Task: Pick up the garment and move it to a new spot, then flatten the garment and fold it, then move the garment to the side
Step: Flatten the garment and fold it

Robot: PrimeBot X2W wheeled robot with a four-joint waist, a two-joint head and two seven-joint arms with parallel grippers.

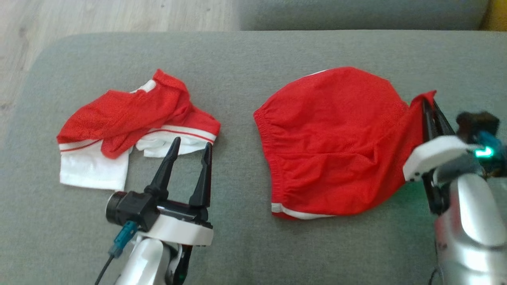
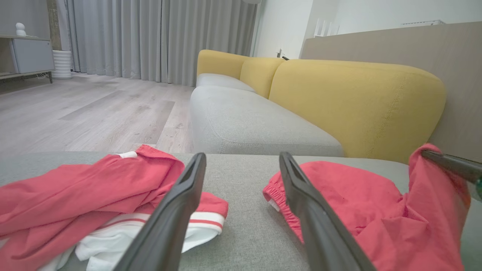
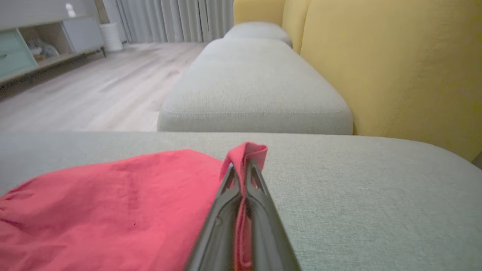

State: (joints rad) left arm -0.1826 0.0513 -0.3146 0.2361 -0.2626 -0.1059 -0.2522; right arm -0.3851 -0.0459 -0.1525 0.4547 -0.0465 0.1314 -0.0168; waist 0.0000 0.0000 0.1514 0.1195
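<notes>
The garment [image 1: 336,142], red shorts with a white trim at the hem, lies spread on the right half of the grey cushion [image 1: 245,55]. My right gripper [image 1: 429,103] is shut on its right edge, and a fold of red cloth sticks up between the closed fingers. The right wrist view shows that pinch [image 3: 243,167] with the garment [image 3: 113,203] spreading to the left. My left gripper [image 1: 192,142] hovers open over the cushion, nothing between its fingers, just in front of a second crumpled red and white garment [image 1: 130,118]. Seen from the left wrist, that gripper [image 2: 241,156] points between both garments [image 2: 357,203].
The crumpled red and white garment [image 2: 75,192] occupies the cushion's left part. Bare grey cushion lies between the two garments and in front of them. Beyond are another grey seat [image 3: 256,86], yellow backrests [image 2: 357,101] and wooden floor [image 1: 99,16].
</notes>
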